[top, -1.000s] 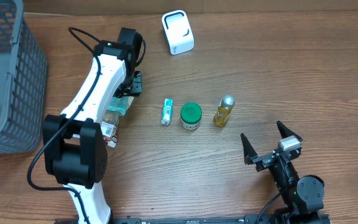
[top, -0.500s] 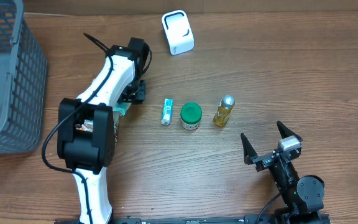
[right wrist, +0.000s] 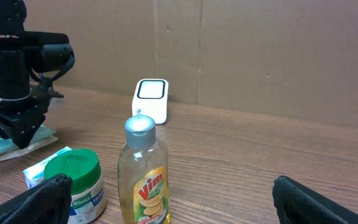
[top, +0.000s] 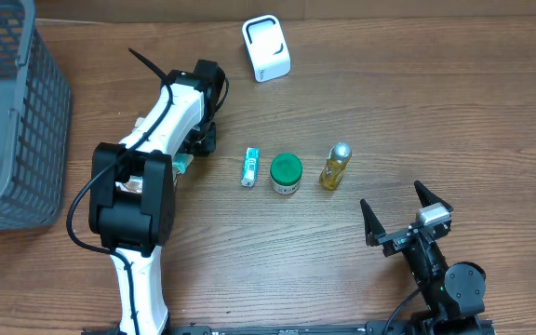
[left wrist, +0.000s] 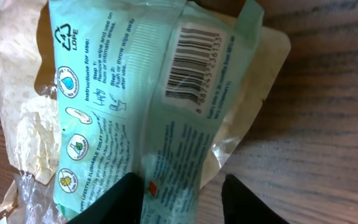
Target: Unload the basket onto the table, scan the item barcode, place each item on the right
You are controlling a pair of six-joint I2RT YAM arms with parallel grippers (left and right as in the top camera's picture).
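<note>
Two arms are in view, and only the left one has shifted. Over the last second its elbow has swung toward the side of the white barcode scanner (top: pixel 266 47), and the white forearm now hides most of the wipes packet (left wrist: pixel 135 93). From overhead just a mint-green corner of the packet shows, left of the scanner and nearer the robot. In the left wrist view the packet lies barcode-up on top of another, crinkled package. The left fingers (left wrist: pixel 117 202) stand part-way apart astride its end, one overlapping its edge, with a strip of bare wood between the other and the packet. The small green-and-white pack (top: pixel 249 167), the green-lidded Knorr jar (top: pixel 286 173) and the Vim bottle (top: pixel 335 166) sit in a row on the robot's side of the scanner, where they were. The right fingers (top: pixel 372 226), well to the right of the scanner and nearest the robot, stay spread wide, holding nothing.
</note>
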